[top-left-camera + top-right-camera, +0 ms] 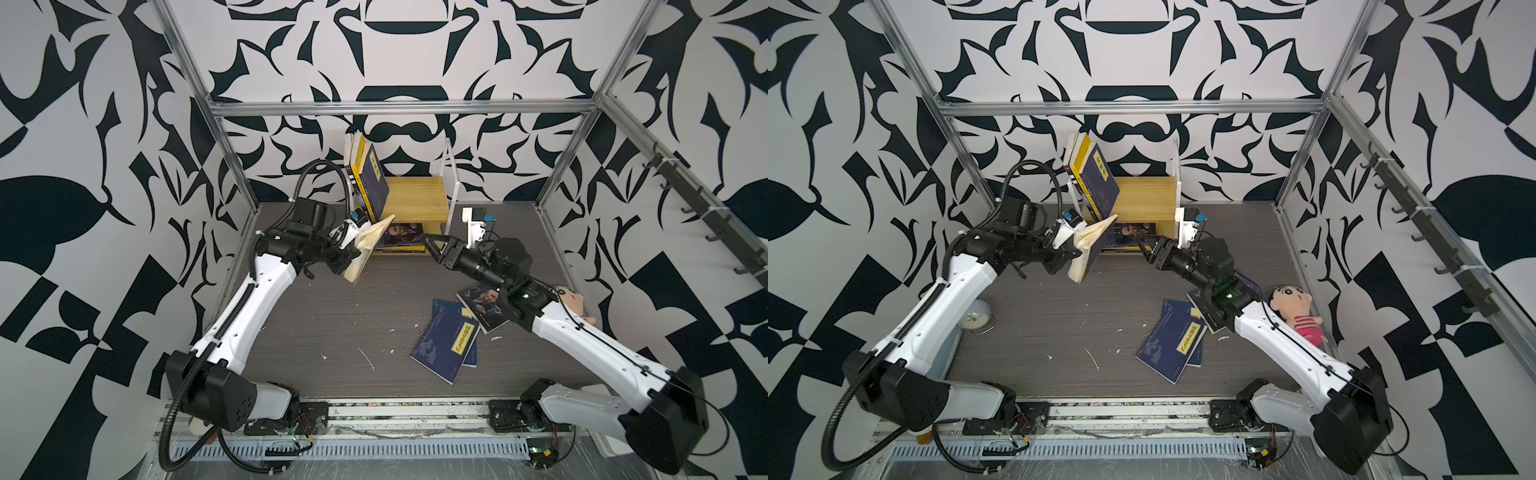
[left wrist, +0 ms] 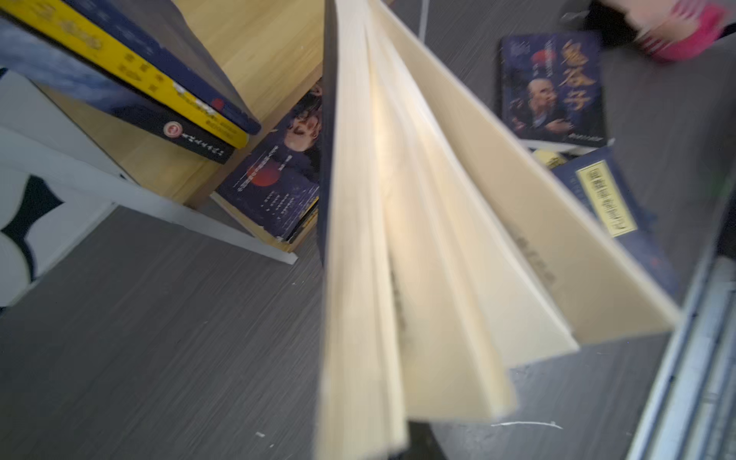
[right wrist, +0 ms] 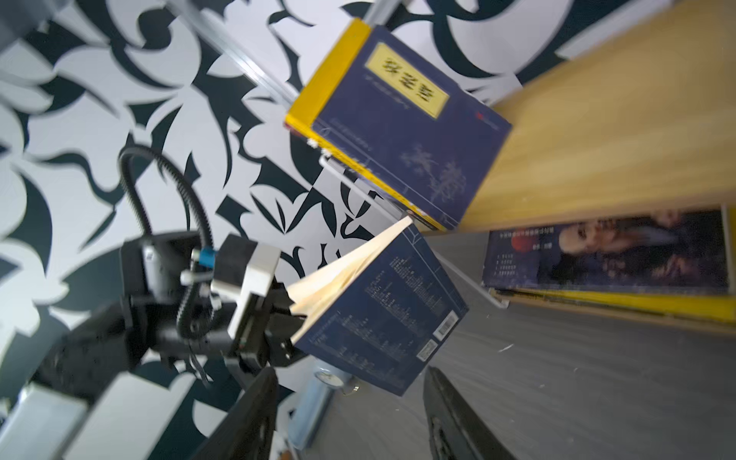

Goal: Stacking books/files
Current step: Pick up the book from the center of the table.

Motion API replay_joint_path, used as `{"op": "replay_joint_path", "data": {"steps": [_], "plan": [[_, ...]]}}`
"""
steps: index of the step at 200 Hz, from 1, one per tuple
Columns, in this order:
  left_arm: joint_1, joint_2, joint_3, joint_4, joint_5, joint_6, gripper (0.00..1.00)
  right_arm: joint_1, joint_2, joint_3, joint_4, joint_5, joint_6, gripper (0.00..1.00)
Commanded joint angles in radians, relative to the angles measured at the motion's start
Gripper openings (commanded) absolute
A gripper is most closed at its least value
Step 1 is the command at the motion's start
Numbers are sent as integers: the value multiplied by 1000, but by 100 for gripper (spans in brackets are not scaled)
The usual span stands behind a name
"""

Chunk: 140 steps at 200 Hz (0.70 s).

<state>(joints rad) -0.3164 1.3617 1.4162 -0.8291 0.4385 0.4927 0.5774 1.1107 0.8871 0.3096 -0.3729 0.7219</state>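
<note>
Cream paper fans loose from the thin navy-blue paperback (image 1: 371, 249), which my left gripper (image 1: 352, 254) clamps near one edge. It hangs in the air at about 11 o'clock over the grey wood-grain table (image 1: 332, 324). With so small a bite, the soft cover sags and the pages splay. I judge it is carried on edge so it can slot beside the leaning row of navy and yellow books (image 1: 371, 183) on the pale wooden shelf with white metal ends (image 1: 415, 199) at 12 o'clock.

My right gripper (image 1: 431, 245) hangs at 1 o'clock, jaws apart and empty, just beside the flat pile of glossy purple and yellow books (image 1: 401, 237) at the shelf's foot. At 4 o'clock, matte navy paperbacks with yellow labels (image 1: 446, 347) overlap and touch a purple-blue book showing an old man's face (image 1: 484, 305).
</note>
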Motion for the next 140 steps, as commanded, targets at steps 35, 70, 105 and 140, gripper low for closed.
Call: {"op": "replay_joint_path", "data": {"steps": [35, 70, 105, 140], "plan": [[115, -55, 0, -144, 654, -22, 0, 1, -38, 31, -181, -297, -740, 64], [117, -40, 14, -264, 714, 133, 0, -13, 21, 58, -208, -369, -838, 67], [111, -31, 23, -341, 685, 231, 0, -103, 85, 85, -53, -491, -707, 71], [96, -26, 18, -348, 687, 239, 0, -137, 182, 177, -30, -682, -647, 71]]}}
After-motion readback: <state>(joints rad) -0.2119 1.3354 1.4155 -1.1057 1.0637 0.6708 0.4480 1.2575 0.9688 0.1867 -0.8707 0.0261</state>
